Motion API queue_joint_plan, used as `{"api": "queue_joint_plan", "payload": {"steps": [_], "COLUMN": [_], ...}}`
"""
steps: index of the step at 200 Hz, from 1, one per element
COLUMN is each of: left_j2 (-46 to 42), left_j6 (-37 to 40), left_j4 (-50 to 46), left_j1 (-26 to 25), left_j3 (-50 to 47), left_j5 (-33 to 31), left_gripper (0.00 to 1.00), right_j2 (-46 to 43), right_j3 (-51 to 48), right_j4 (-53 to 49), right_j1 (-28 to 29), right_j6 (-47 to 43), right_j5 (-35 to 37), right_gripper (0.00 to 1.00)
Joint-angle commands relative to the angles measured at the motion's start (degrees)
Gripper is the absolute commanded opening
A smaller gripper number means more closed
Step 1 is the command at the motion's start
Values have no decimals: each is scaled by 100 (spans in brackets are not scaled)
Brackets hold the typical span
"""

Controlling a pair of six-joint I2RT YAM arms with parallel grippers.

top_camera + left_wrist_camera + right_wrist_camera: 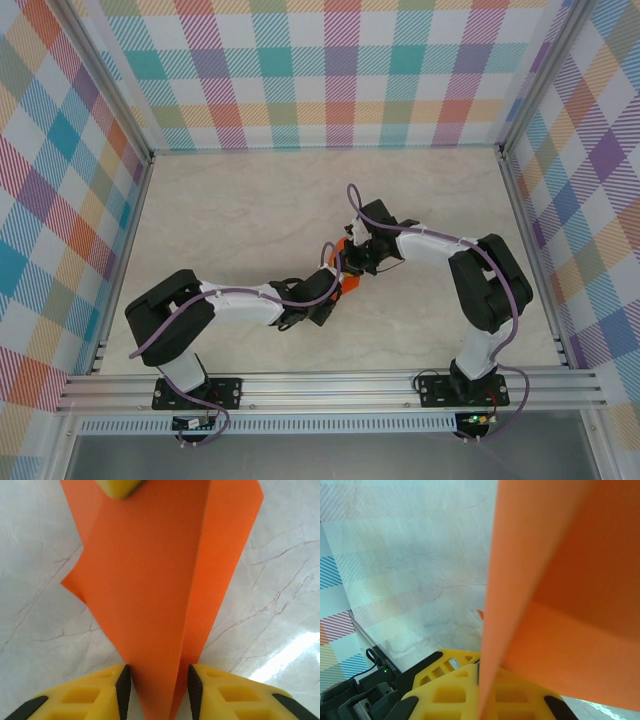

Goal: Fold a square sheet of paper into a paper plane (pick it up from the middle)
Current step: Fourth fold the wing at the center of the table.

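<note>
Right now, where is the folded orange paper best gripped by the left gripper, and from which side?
Probably its narrow end, across the long crease, coming from the tapered tip. The folded orange paper narrows between the left gripper there, while the right gripper pinches the far end.

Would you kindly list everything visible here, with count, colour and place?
folded orange paper: one, bright orange, mid-table between both grippers
table: one, pale marbled, under everything
checked walls: three, multicoloured, left, back, right
frame rails: several, silver, near edge
cables: two, purple, along both arms
arms: two, white and black, bases at near edge
left gripper: one, yellow, fingers parted around the paper's narrow end
right gripper: one, yellow, shut on the paper's edge
</note>
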Motion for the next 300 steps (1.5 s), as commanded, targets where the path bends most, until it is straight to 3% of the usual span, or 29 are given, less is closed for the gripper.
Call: {"api": "queue_joint_plan", "payload": {"steps": [1, 72, 154, 219, 261, 300], "left_j2": [-188, -177, -366, -234, -224, -225], "left_j6": [25, 34, -36, -21, 8, 15], "left_j4": [-210, -52, 249, 115, 71, 126], "left_j1": [-76, -81, -82, -83, -77, -79], "left_j3": [-142, -110, -208, -180, -157, -154], "left_j5": [-202, -238, -325, -345, -349, -269], "left_gripper": [40, 33, 41, 17, 12, 0], "right_j2": [-11, 88, 119, 135, 120, 67], "right_j3": [133, 152, 188, 197, 179, 161], "right_j4": [-77, -139, -227, -217, -217, -240], "right_j1": [29, 30, 29, 29, 30, 31], "right_j6": [16, -7, -57, -48, -59, -84], "right_j5": [-114, -140, -149, -159, -167, -160], "right_gripper": [4, 5, 5, 6, 6, 9]}}
